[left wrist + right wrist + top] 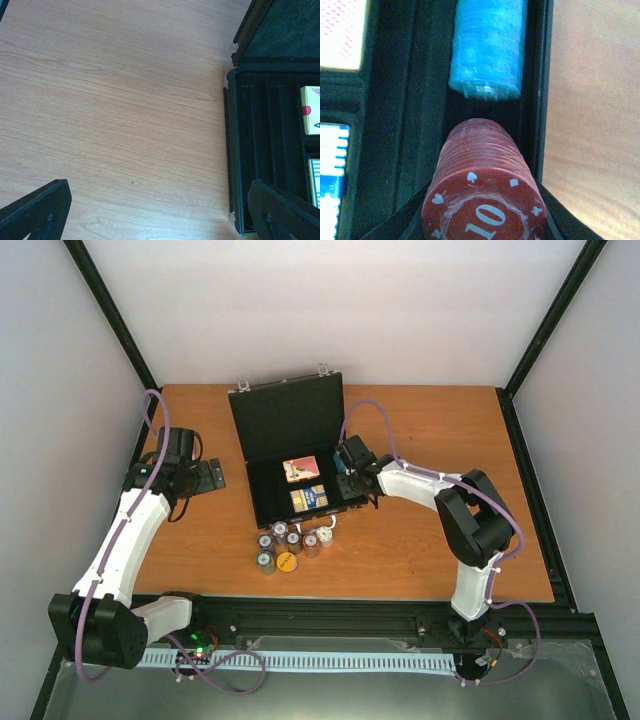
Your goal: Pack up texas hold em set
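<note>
The job is partly done. The black case [268, 490] lies open in the middle of the table [420, 540], lid tipped back. Both card decks [300, 468] are in their pockets in the middle of the case, one behind the other. A blue stack of chips [487, 47] lies on its side in the channel by the case's right wall.

What is left looks like most of the chips. A cluster of loose stacks [290, 543] stands on the wood just in front of the case, and the lid is not yet closed or latched.

The right gripper [352, 478] hangs over the case's right edge, its fingers clamped on a red stack of chips [482, 195] with a "10" on the end face. That stack sits directly above the same channel, just short of the blue one with a small gap between them — lined up to drop in behind it, I'd judge.

The left gripper [208, 476] hovers over bare table just left of the case, fingers spread wide and holding nothing.
</note>
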